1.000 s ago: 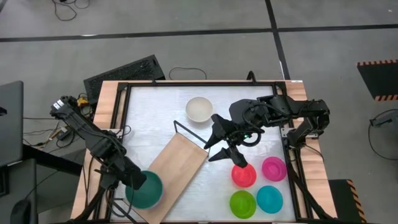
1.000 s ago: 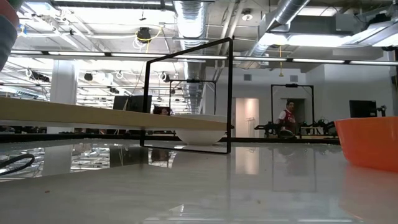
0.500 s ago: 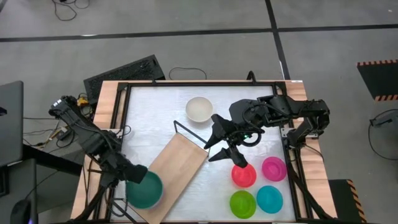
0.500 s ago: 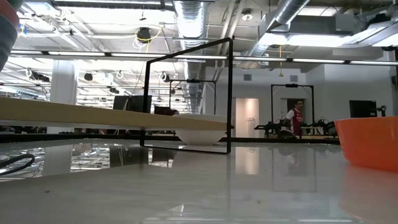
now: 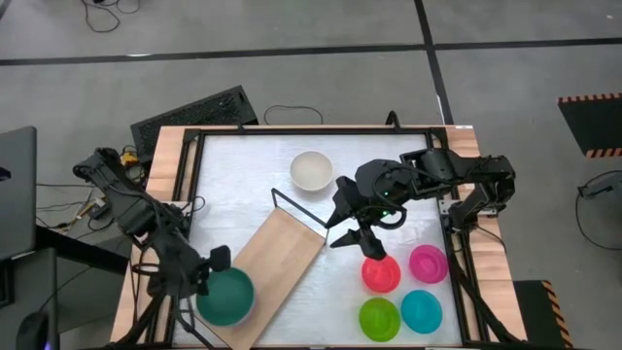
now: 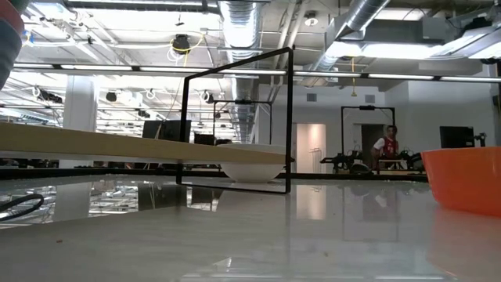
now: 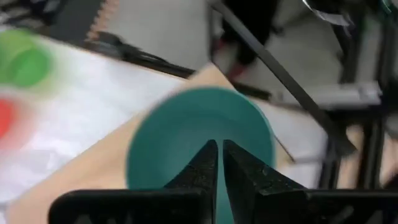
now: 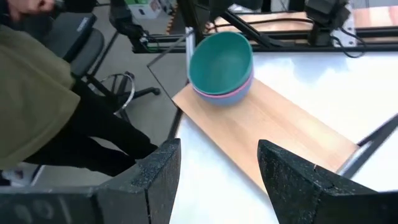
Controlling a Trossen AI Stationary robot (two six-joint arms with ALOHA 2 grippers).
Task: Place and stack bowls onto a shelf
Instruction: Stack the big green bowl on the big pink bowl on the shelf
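Observation:
A dark green bowl (image 5: 225, 297) tops a stack with a light pink and a light blue bowl (image 8: 222, 93) under it, on the near left end of the light-wood shelf (image 5: 282, 255). My left gripper (image 5: 216, 261) hovers shut just above the green bowl's (image 7: 186, 134) far rim and touches nothing. My right gripper (image 5: 352, 233) hangs open above the table, between the shelf's far end and the red bowl (image 5: 381, 275). The cream-white bowl (image 5: 311, 170) rests on the table at the far middle. Magenta (image 5: 428, 263), lime green (image 5: 379, 318) and cyan (image 5: 421, 309) bowls rest at the near right.
The shelf's black wire frame (image 6: 290, 117) stands upright at its far end, next to the white bowl (image 6: 252, 171). A black rail frame (image 5: 194, 185) borders the table. A person (image 8: 37, 81) stands by the table's near left corner; another (image 6: 385, 145) walks far behind.
My left gripper has risen off the dark green bowl and rolled about its own axis; the bowl stays on the stack. My right gripper has tipped slightly and kept its place. The far person has walked to the right.

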